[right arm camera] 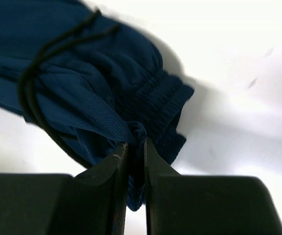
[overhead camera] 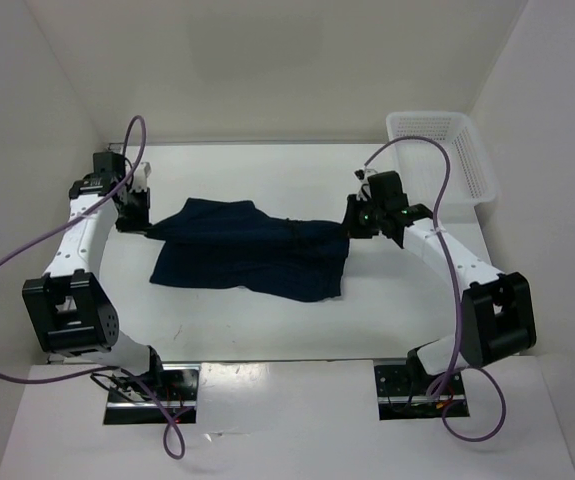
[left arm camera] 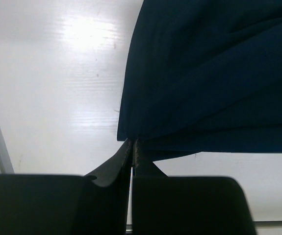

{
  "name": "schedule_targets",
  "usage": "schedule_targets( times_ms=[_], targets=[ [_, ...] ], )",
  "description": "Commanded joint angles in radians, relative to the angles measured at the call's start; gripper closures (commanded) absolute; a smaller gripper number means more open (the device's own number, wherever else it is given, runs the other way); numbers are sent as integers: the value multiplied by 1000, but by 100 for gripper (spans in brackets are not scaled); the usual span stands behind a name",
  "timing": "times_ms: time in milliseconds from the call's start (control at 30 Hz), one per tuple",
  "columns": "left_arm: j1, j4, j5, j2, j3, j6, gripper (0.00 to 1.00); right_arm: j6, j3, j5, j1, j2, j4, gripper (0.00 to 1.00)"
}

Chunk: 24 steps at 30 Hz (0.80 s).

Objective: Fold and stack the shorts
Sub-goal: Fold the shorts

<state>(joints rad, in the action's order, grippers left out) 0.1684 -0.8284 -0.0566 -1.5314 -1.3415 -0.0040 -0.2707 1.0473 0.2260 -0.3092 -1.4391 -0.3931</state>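
Two tools are gripping the shorts (overhead camera: 252, 255), one at each end. On its side the left tool (left arm camera: 132, 143) is pinching a thin cloth edge, jaws almost fully together. The rest of the fabric is fanning out ahead of it and to its right. Opposite, the right tool (right arm camera: 135, 143) is clamping a bunched fold of the elastic waistband (right arm camera: 155, 100), jaws narrow with cloth between them. The drawstring (right arm camera: 30, 78) is looping just ahead and left of its fingers.

The shorts are hanging spread and wrinkled over the desk (overhead camera: 267, 320), stretched between the two tools. I can't tell whether any fold is in yet. I'm reading this as the start of a fold: both ends gripped, cloth mostly lifted off the desk.

Next move is calling for laying the cloth down on the desk and letting go with the right tool. Tension between the tools should be staying light, or the thin left pinch is likely slipping.

The basket (overhead camera: 447, 150) is sitting beyond the right tool, well apart from the cloth. Possibly the stacking spot, but I'm guessing.
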Motion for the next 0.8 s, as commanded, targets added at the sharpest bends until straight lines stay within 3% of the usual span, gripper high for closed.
schedule_targets(
  times_ms=[0, 167, 300, 567, 767],
  targets=[
    [35, -41, 14, 50, 79, 4, 100, -58, -58, 26, -33, 78, -76, 91],
    [36, -25, 24, 60, 211, 4, 100, -47, -81, 59, -122, 91, -168, 76],
    [36, 50, 34, 60, 333, 4, 100, -35, -44, 73, -243, 91, -231, 51],
    [36, 118, 57, 40, 412, 4, 100, 188, 108, 246, -254, -18, -495, 46],
    [36, 161, 95, 31, 421, 4, 100, 93, 108, 178, -219, 3, -439, 49]
  ],
)
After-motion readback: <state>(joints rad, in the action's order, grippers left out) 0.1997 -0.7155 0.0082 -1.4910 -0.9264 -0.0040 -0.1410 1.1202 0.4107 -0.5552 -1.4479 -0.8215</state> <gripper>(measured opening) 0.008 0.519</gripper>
